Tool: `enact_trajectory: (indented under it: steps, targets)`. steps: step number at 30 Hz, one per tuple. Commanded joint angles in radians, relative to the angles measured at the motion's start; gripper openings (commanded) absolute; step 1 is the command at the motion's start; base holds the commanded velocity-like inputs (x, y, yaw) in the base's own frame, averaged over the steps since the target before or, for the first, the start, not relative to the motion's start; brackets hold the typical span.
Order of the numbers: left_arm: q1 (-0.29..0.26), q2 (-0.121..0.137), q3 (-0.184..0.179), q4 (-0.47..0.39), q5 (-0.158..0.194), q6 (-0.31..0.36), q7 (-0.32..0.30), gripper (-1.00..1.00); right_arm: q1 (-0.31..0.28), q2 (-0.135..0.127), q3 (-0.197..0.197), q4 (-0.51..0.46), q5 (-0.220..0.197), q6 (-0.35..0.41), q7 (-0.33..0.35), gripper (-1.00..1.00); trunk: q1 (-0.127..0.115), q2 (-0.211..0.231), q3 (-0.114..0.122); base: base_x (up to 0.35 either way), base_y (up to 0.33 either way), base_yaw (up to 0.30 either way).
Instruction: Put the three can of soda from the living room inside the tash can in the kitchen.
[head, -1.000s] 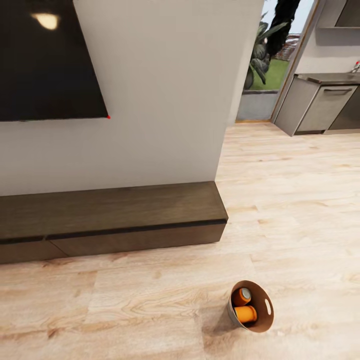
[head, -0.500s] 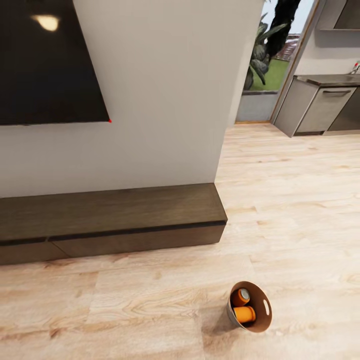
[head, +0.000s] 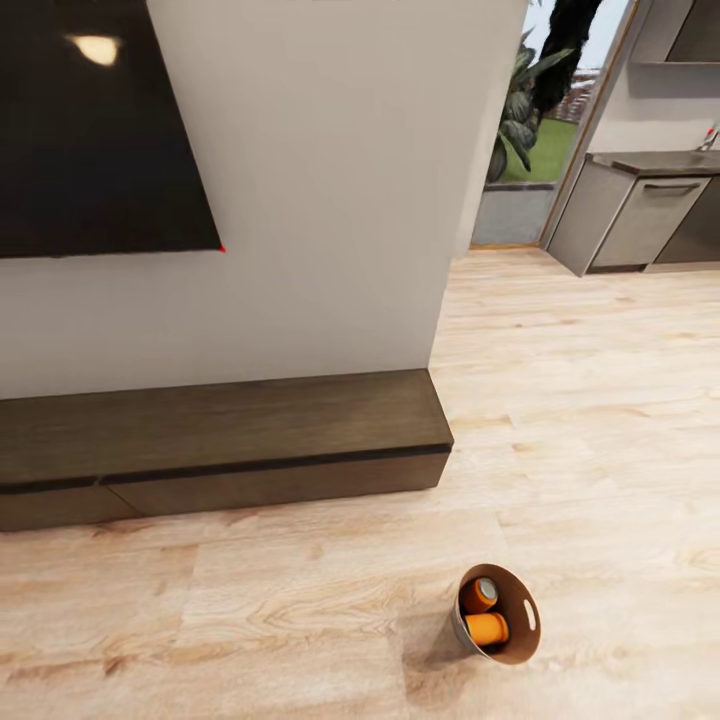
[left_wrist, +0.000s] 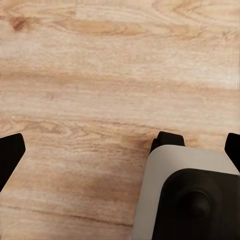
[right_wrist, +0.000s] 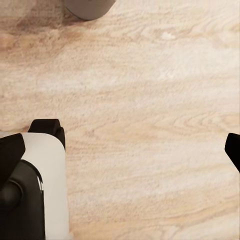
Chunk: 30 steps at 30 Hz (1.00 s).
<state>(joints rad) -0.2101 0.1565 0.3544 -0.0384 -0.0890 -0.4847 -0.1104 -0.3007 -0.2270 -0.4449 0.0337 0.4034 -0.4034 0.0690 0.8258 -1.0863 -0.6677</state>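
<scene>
Closest thing in the head view is the trash can (head: 497, 628), standing on the light wood floor (head: 300, 620) a bit out from the right end of the long dark bench (head: 225, 445). It stands upright, and you can look down into its brown inside. Two orange soda cans are in there: one lying on its side (head: 487, 629) and one behind it with its silver top showing (head: 480, 595). I can't tell whether a third one is hidden under them.

The left end effector (left_wrist: 120, 145) hangs over bare floor, its dark fingertips far apart at the two edges of its wrist view, so it's spread wide with nothing in it. The right end effector (right_wrist: 125, 145) looks the same, fingers wide and nothing between them, and in its wrist view the grey outside of the trash can (right_wrist: 89, 7) peeks in at the edge, well apart from the fingers.

Behind the trash can, the bench runs along the foot of a white wall (head: 330, 200), with a black screen (head: 95, 130) mounted above the bench's left part. Past the wall's right edge, further back from the trash can, the floor carries on to grey kitchen cabinets (head: 640, 215) with a dark top, and a doorway with a green plant (head: 520, 110) outside.
</scene>
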Motion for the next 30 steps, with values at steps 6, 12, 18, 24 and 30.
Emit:
enact_trajectory:
  steps: [6, 12, 18, 24, 30]
  targets:
    - [0.000, 0.000, 0.000, 0.000, 0.000, 0.000, 0.000, 1.00, 0.000, 0.000, 0.000, 0.000, 0.000, 0.000, 0.000, 1.00, -0.023, 0.042, 0.019, 0.000, 0.000, 0.000]
    - [0.000, 0.000, 0.000, 0.000, -0.001, 0.000, 0.000, 1.00, 0.000, 0.000, 0.000, -0.001, -0.001, 0.000, 0.000, 1.00, -0.046, 0.084, 0.038, 0.000, 0.000, 0.000]
    - [0.000, 0.001, -0.008, -0.001, -0.001, 0.003, -0.007, 1.00, 0.000, 0.001, 0.000, -0.004, -0.001, 0.000, 0.000, 1.00, -0.069, 0.126, 0.057, 0.000, 0.000, 0.000]
    - [0.000, 0.001, -0.018, -0.001, -0.002, 0.006, -0.009, 1.00, 0.000, 0.002, 0.000, -0.010, -0.001, 0.000, 0.000, 1.00, -0.092, 0.168, 0.075, 0.000, 0.000, 0.000]
    - [0.000, 0.002, -0.020, -0.004, 0.001, 0.006, -0.007, 1.00, 0.000, 0.003, 0.000, -0.013, -0.001, 0.001, 0.000, 1.00, -0.115, 0.210, 0.094, 0.000, 0.000, 0.000]
